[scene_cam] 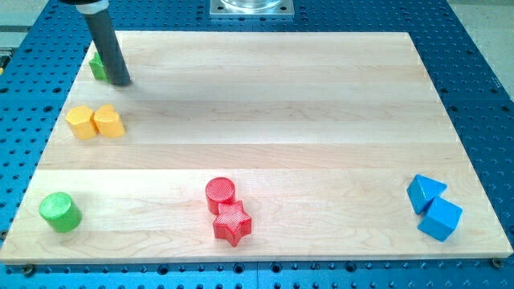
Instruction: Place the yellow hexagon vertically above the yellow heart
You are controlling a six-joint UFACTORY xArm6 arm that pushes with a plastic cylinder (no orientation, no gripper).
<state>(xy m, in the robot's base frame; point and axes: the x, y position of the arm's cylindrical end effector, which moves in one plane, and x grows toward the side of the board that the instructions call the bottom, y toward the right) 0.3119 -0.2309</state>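
Two yellow blocks sit side by side and touching near the board's left edge. The left one looks like the yellow hexagon [80,121] and the right one like the yellow heart [108,121]. The dark rod comes down from the view's top left, and my tip [120,81] rests on the board above the yellow pair, a short gap from the heart. A green block [98,66] sits just left of the rod, partly hidden by it, so its shape is unclear.
A green cylinder [60,212] stands at the bottom left corner. A red cylinder [220,193] touches a red star [232,223] at the bottom middle. Two blue blocks [425,193] [440,219] sit at the bottom right. The wooden board's left edge [48,144] is close to the yellow blocks.
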